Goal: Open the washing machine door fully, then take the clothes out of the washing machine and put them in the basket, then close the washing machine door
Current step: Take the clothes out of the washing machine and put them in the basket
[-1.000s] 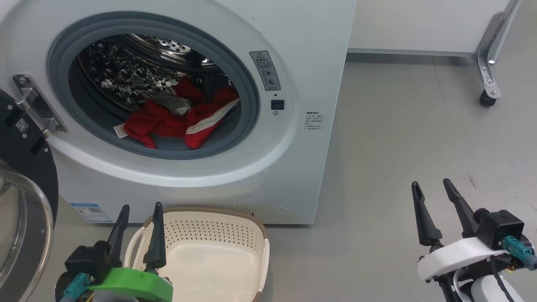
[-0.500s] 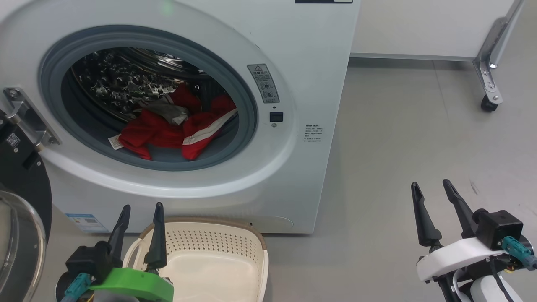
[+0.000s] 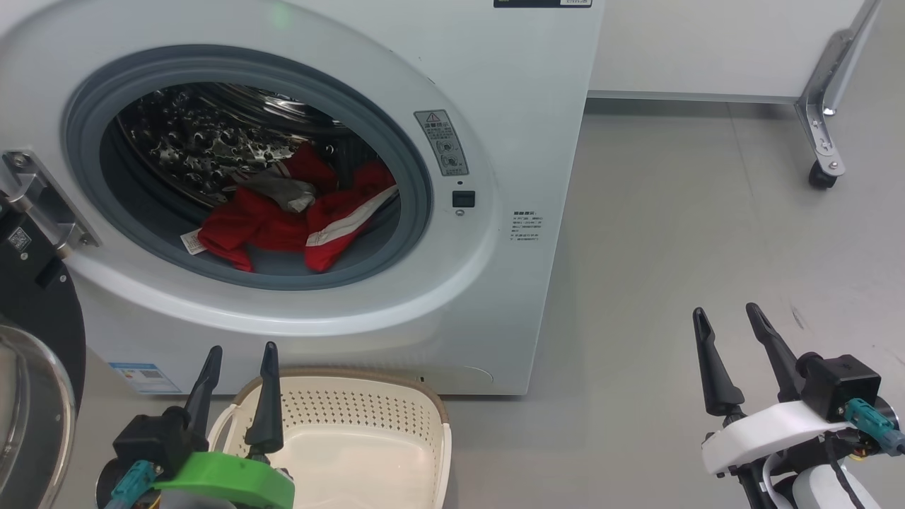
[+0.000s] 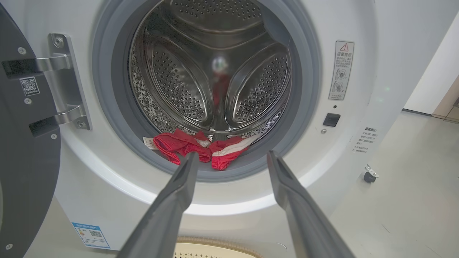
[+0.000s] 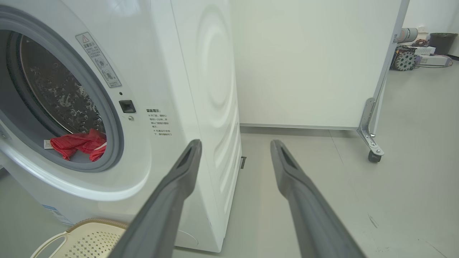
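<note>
The white washing machine (image 3: 509, 92) stands with its door (image 3: 32, 339) swung wide to the left, the black rim and glass bowl at the picture's left edge. Red clothes (image 3: 283, 215) with white stripes lie at the front of the steel drum, seen too in the left wrist view as the clothes (image 4: 200, 148) and in the right wrist view (image 5: 80, 143). The cream basket (image 3: 360, 435) sits empty on the floor below the opening. My left gripper (image 3: 240, 352) is open, low beside the basket's left rim. My right gripper (image 3: 728, 314) is open over bare floor, right of the machine.
A white panel on a metal bracket with a caster wheel (image 3: 820, 173) stands at the back right. Grey floor (image 3: 672, 247) spreads to the right of the machine. The door's steel hinge (image 3: 42, 205) juts out at the opening's left.
I have rolled nearer the machine, so it sits lower in the picture. Both grippers stay open.
</note>
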